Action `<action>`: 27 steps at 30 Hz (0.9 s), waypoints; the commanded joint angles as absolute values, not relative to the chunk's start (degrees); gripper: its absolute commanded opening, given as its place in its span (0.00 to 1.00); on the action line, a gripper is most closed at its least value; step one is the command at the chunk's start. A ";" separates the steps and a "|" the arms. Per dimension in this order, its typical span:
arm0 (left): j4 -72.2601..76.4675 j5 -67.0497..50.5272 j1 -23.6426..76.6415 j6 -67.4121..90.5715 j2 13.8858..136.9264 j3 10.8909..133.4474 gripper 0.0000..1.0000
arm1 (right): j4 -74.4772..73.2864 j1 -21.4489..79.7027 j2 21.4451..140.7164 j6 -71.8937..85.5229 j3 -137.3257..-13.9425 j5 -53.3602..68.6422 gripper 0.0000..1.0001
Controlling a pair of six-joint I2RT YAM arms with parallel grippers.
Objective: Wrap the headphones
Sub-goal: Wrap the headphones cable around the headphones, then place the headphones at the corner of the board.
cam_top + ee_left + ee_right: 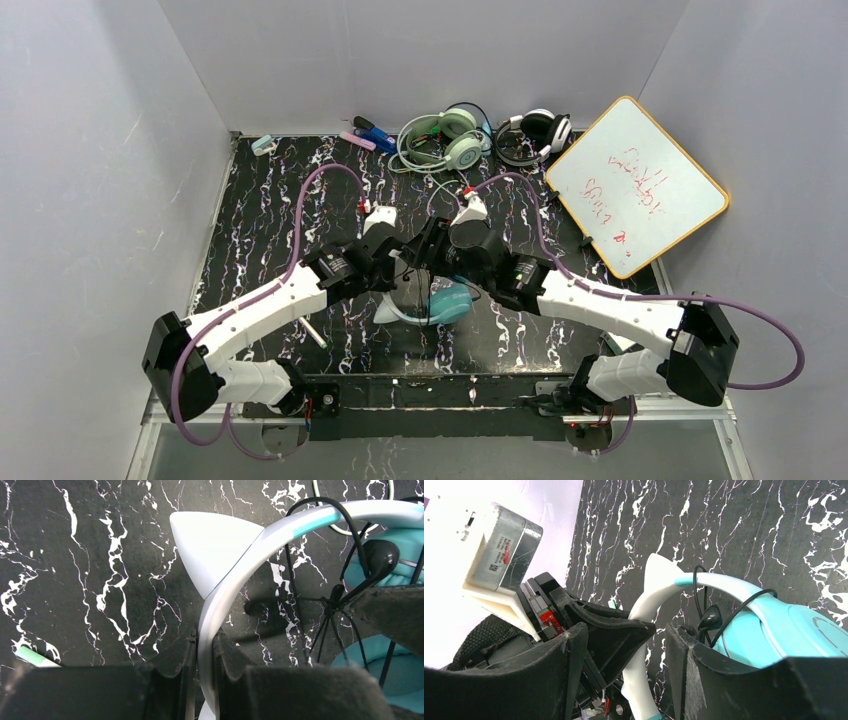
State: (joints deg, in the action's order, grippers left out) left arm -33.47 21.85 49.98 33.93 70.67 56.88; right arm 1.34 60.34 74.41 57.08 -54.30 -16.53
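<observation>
Teal headphones point(796, 630), white cat-ear band point(220, 595) pinched by left hand point(205, 647), black cable point(378, 555).

- Bare desk point(250, 230) on the left gives me swinging room.
- Mint-green headset point(447, 138), black-and-white headset point(535, 132) and markers point(368, 132) crowd the far edge.
- The whiteboard point(637, 185) blocks the far right.
- Centre is tight: left claw point(205, 667), clamped on the teal headset point(452, 300), crowds my spread right claw point(626, 630), black cable point(378, 556) looping between them.
</observation>
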 commanded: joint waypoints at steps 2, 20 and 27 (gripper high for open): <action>-34.82 19.90 49.68 38.31 70.93 59.32 0.00 | 1.36 59.87 72.03 54.75 -57.07 -18.56 0.67; -44.31 21.40 47.19 41.52 73.81 63.83 0.00 | -6.85 59.74 57.51 37.90 -56.36 -24.82 0.74; -44.35 17.41 35.10 36.59 73.88 63.75 0.00 | -10.30 59.72 57.61 37.37 -57.36 -23.44 0.74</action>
